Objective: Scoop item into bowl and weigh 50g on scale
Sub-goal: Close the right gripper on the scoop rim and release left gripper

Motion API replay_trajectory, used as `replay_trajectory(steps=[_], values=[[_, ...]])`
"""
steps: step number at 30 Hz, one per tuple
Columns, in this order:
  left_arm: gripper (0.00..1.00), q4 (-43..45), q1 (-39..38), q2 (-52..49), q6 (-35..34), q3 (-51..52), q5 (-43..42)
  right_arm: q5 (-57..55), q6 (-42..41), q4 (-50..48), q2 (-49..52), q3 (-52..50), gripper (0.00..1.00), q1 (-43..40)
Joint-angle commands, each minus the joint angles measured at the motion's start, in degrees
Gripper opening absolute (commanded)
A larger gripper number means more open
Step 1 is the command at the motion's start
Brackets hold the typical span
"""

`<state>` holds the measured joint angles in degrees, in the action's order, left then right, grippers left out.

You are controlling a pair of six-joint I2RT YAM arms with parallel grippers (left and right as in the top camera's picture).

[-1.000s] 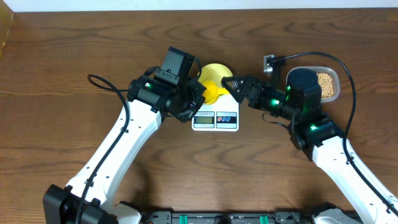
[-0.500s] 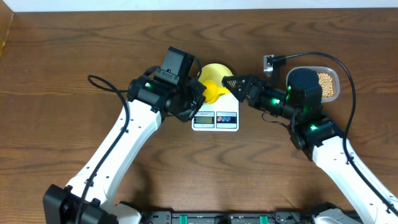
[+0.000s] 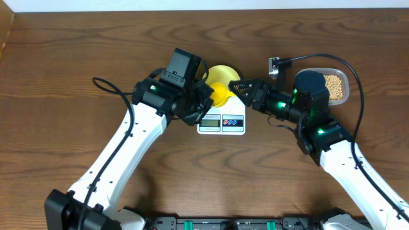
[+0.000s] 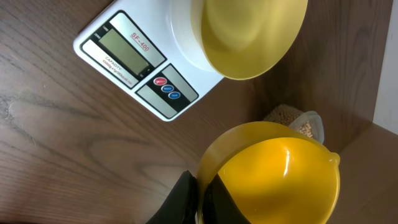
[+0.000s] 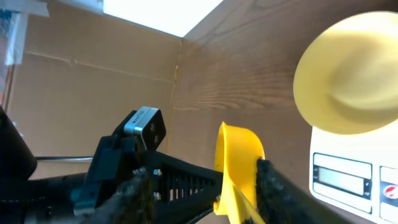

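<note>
Right pincer (image 5: 205, 179): mine; narrowed over the last second, now half-spread about the spoon (image 5: 239, 155), not yet pinching.
Left pincer (image 4: 199, 200): mine; pressed on the spoon.
Bowl (image 4: 249, 31): empty, on the scale (image 4: 130, 56), frame top.
Beans (image 3: 335, 86): in the tub (image 3: 319, 71), upper right.
Handover likely; scooping not begun.
</note>
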<state>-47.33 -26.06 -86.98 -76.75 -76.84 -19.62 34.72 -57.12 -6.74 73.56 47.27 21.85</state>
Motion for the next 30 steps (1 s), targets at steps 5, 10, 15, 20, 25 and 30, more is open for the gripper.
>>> replay_trajectory(steps=[5, 10, 15, 20, 25, 30], values=[[0.07, 0.1, -0.2, 0.6, -0.7, 0.0, -0.5, -0.3, 0.1, -0.1, 0.7, 1.0, 0.26, 0.4], [0.07, 0.1, -0.2, 0.6, -0.7, 0.0, -0.4, -0.3, 0.1, -0.1, 0.7, 1.0, 0.18, 0.7], [0.07, 0.1, -0.2, 0.6, -0.7, 0.0, -0.5, -0.3, 0.2, -0.1, 0.7, 1.0, 0.16, 1.1], [0.07, 0.1, -0.2, 0.6, -0.7, 0.0, -0.5, -0.3, 0.2, -0.1, 0.7, 1.0, 0.07, 1.1], [0.07, 0.1, -0.2, 0.6, -0.7, 0.0, -0.5, -0.3, 0.6, 0.1, 0.7, 1.0, 0.01, 1.1], [0.25, 0.1, -0.2, 0.6, -0.7, 0.0, -0.5, -0.3, 0.6, 0.1, 0.7, 1.0, 0.01, 1.1]])
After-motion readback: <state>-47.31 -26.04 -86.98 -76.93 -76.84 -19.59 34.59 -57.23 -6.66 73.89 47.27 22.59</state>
